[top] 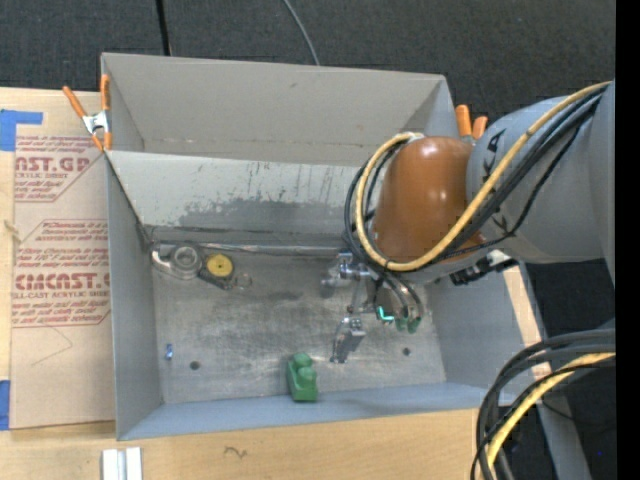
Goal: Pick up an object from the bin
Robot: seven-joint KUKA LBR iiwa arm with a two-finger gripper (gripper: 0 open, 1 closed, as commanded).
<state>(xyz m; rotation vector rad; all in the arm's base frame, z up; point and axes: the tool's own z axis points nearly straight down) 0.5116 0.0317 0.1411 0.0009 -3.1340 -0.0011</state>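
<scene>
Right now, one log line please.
gripper above bin floor, right of centre | green block nearby, at near wall | yellow disc far left

Small green block (302,379) sits by the bin's (128,298) front wall; yellow disc (218,266) and clear ring (185,260) lie together back left.

in the bin (135,298), a small block (302,379) lies by the front wall, front-left of the gripper (345,346); a disc (218,266) and ring (185,260) sit together back left.

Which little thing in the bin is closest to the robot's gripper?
The small green plastic block by the bin's near wall, just below-left of the gripper. The yellow round disc and silvery ring lie far off left.
</scene>
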